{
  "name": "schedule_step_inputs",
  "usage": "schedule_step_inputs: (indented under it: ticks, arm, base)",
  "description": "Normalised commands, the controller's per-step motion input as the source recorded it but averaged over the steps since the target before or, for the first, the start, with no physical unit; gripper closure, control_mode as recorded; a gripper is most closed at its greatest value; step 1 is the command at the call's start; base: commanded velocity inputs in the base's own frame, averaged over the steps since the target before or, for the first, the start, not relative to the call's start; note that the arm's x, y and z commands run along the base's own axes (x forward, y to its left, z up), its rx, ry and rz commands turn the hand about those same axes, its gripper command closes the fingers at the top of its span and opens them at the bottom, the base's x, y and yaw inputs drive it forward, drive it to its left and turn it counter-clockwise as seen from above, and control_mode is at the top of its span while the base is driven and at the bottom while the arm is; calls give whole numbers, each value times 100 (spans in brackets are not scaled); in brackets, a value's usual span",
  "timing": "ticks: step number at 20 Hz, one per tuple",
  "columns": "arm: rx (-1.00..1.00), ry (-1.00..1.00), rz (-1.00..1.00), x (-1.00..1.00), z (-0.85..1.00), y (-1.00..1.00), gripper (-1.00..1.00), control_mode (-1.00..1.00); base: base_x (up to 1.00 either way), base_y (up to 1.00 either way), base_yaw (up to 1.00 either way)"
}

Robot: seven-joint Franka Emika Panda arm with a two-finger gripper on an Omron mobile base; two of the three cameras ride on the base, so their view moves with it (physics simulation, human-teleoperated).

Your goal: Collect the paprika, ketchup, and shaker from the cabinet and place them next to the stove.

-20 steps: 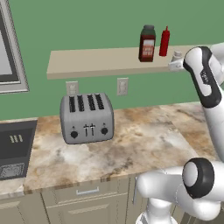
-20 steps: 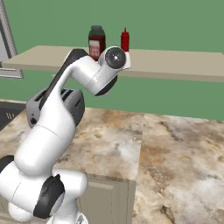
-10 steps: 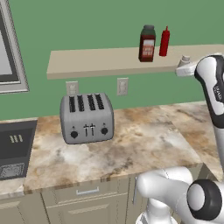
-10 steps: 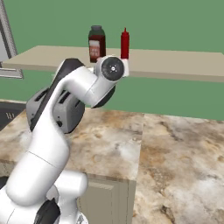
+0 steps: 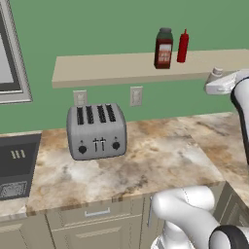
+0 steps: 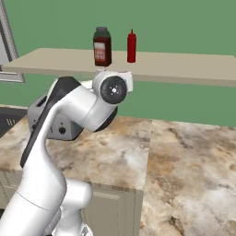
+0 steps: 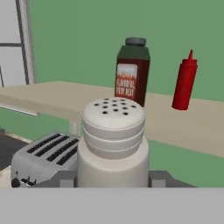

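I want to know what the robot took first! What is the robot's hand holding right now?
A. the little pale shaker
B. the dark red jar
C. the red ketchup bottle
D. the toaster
A: the shaker sits between the fingers of the gripper, off the shelf, while the ketchup and jar stand on the shelf behind.

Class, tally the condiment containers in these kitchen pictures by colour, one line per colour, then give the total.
Dark red-brown: 1, the paprika on the cabinet
Bright red: 1, the ketchup on the same cabinet
Pale grey-white: 1, the shaker, off the shelf, between the fingers of the gripper
Total: 3
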Motion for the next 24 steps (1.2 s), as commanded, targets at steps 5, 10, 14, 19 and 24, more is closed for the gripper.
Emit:
schedule_step_inputs:
  ticks: [5, 10, 14, 19, 24]
  arm:
    - [1, -6, 0, -54, 0, 0, 100, -100]
    - [1, -4, 0, -52, 0, 0, 100, -100]
    - [0, 0, 0, -43, 0, 3, 100, -100]
    - [0, 0, 0, -32, 0, 26, 100, -100]
    - [0, 4, 0, -14, -2, 40, 100, -100]
  base:
    - [0, 0, 0]
    - [0, 0, 0]
    - [0, 0, 0]
    - [0, 0, 0]
    - [0, 0, 0]
